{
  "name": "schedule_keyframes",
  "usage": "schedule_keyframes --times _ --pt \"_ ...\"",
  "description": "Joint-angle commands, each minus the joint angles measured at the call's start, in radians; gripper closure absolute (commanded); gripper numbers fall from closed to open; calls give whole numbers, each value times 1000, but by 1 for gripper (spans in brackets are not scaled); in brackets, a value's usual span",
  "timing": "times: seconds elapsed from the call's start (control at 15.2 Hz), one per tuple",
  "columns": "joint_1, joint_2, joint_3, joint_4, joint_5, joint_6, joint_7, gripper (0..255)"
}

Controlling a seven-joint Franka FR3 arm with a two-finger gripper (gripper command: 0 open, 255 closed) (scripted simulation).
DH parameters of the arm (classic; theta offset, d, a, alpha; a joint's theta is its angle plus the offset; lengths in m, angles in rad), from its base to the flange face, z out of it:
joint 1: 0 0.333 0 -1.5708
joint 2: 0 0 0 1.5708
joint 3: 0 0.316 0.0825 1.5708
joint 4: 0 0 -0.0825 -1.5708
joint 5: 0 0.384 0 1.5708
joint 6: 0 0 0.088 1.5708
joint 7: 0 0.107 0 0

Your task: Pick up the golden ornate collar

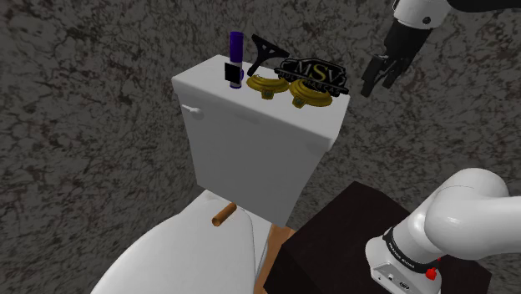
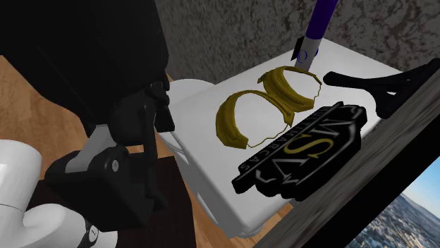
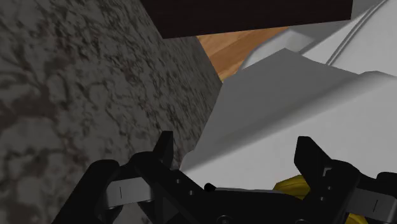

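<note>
Pincer (image 1: 377, 82): fingers apart, empty, in the air to the shoulder view's right of the tank.
Collar (image 1: 306, 98): gold, on tank lid (image 1: 250, 108), near black plaque (image 1: 313, 73).

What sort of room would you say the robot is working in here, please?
Most likely a bathroom: a white toilet tank with a flush handle stands above a toilet lid.

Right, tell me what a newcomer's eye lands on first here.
Two gold collars lie side by side on top of the white toilet tank, bright next to the black plaque on the wall side of them. The black tool hangs open in the air past the tank's end, at the shoulder view's right.
</note>
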Motion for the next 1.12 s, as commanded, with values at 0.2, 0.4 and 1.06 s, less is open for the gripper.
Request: schedule_keyframes --times 0.2,0.4,1.06 --pt "21 112 36 75 16 20 23 0" --pt "38 224 71 160 26 31 46 0" --pt "88 610 180 519 13 1 121 0"
